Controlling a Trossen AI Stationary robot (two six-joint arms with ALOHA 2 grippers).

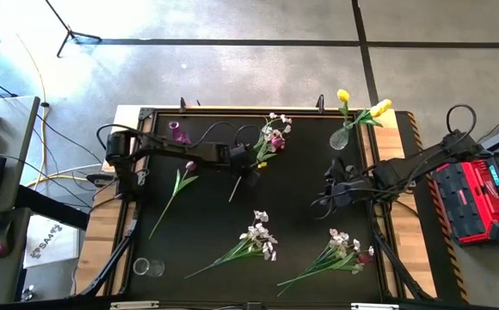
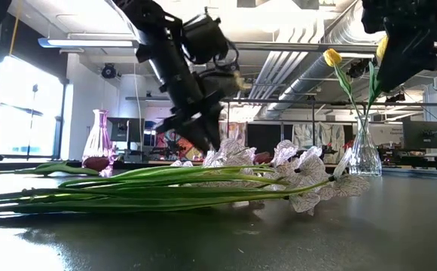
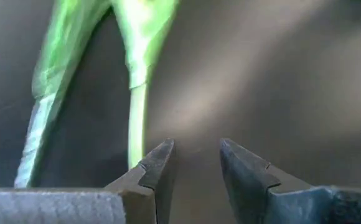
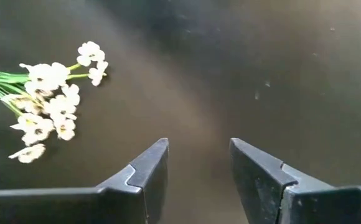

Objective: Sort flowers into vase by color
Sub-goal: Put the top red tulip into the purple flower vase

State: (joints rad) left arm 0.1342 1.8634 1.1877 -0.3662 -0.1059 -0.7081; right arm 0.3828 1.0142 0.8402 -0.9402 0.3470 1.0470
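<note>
My left gripper is open and points down over the green stem of a white and maroon spray lying on the black mat. The stem runs just outside one finger, not between the two. A maroon tulip lies flat to its left, near a pink vase. Two yellow tulips stand in a clear vase at the far right. My right gripper hovers open over bare mat. Two white sprays lie near the front. My left gripper stands with one finger right beside the spray's stem, coming from above. The stem passes behind that finger's edge, and I cannot tell whether they touch. Nothing lies between the two fingers.
A small clear glass stands at the mat's near left corner. The mat has a raised black frame. A red box sits beyond the right edge. In the right wrist view a white spray lies ahead, with bare mat beside it.
</note>
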